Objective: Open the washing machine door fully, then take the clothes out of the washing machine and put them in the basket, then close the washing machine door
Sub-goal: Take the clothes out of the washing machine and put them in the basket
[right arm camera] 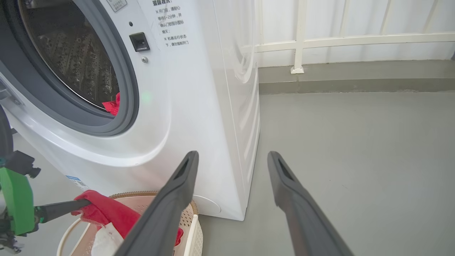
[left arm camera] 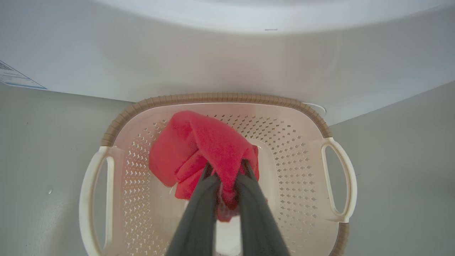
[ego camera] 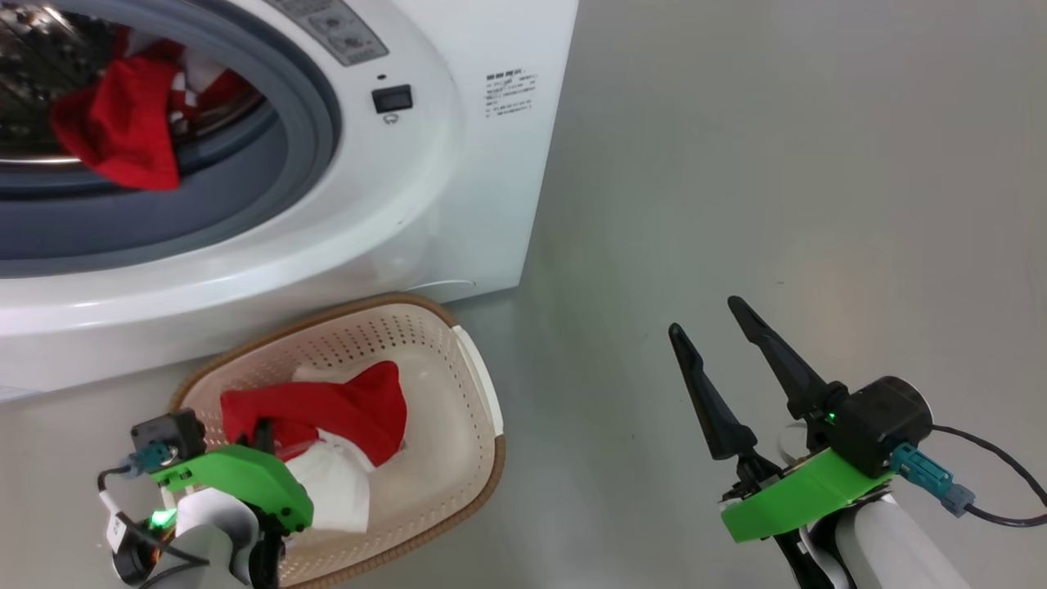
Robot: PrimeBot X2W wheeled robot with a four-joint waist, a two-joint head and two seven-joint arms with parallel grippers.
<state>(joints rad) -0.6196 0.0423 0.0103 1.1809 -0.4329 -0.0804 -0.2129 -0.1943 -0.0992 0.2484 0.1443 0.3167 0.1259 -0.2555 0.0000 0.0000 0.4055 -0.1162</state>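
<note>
Head view: one basket (ego camera: 478,384); seemingly two clothes clumps (ego camera: 131,139): drum clump (ego camera: 114,114); left gripper (left arm camera: 227,170) pinching basket clump (ego camera: 327,409); right gripper (ego camera: 704,317) wide, empty.

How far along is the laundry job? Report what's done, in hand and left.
Done: the washing machine stands open at the front. In hand: the left tool is shut on a red garment, held down in the basket. Left: more red clothes lie in the drum, then the door needs closing. The right tool hangs open over the floor.
</note>
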